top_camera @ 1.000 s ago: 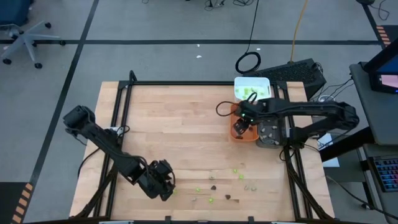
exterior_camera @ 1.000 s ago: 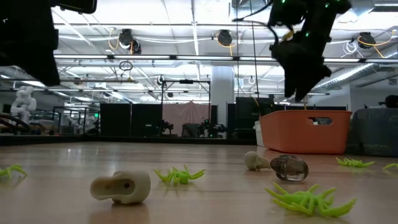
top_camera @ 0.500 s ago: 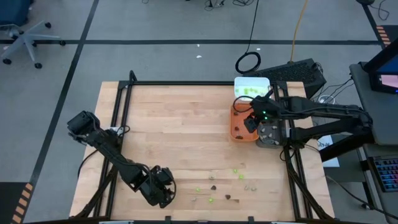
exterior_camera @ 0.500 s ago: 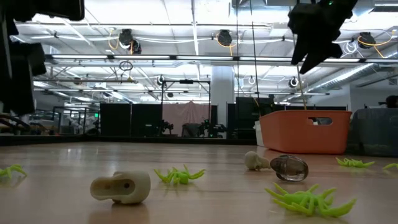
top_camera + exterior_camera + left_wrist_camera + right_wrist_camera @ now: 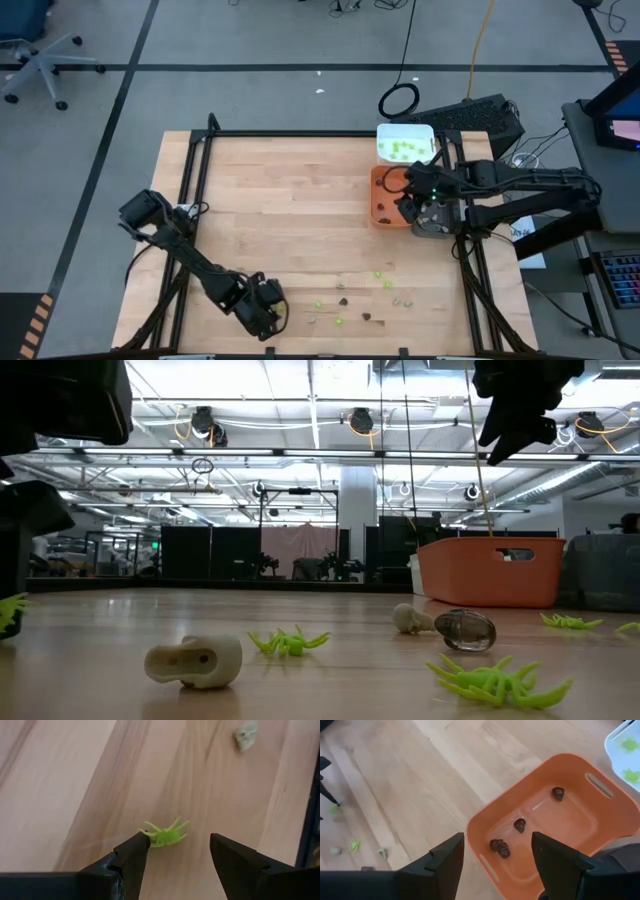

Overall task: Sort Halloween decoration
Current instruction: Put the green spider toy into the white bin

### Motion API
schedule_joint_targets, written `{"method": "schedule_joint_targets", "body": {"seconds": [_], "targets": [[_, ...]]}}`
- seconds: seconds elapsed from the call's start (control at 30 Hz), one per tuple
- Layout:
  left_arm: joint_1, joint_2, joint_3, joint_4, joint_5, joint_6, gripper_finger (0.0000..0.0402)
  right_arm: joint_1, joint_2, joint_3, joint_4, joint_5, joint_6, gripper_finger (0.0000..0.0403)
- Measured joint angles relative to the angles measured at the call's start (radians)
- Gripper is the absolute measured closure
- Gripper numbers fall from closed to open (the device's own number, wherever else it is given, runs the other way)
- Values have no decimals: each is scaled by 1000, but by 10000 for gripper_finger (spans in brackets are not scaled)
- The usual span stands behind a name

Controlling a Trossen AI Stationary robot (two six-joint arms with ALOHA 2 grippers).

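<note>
My left arm reaches along the near edge of the table, elbow bent, with my left gripper (image 5: 262,312) held low over the wood, jaws parted (a green spider between them, not yet gripped). My right arm stretches in from the far right side, my right gripper (image 5: 408,200) raised, its fingers spread wide and empty.
</note>
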Motion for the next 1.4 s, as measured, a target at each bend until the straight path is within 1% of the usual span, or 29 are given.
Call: {"method": "schedule_joint_targets", "body": {"seconds": [0.1, 0.2, 0.3, 0.57, 0.6, 0.9, 1.1, 1.4], "targets": [[0, 18, 2, 21, -5, 0, 188, 3, 2, 0, 0, 1, -10, 188], [0, 25, 3, 18, -11, 0, 210, 3, 1, 0, 0, 3, -23, 188], [0, 26, 3, 7, -15, 7, 249, 3, 2, 0, 0, 3, -34, 188], [12, 29, 1, 6, -35, -2, 380, 3, 2, 0, -1, 3, -46, 188], [15, 29, 1, 10, -34, -3, 390, 3, 2, 0, -1, 3, -46, 188], [69, 12, 19, 0, -27, 19, 401, 3, 2, 0, 0, 3, -62, 188], [124, -47, 105, -29, -72, 146, 401, 3, 2, 0, 5, -25, -72, 188], [235, -110, 231, -26, -109, 337, 401, 3, -3, 0, 101, -128, -110, 188]]}}
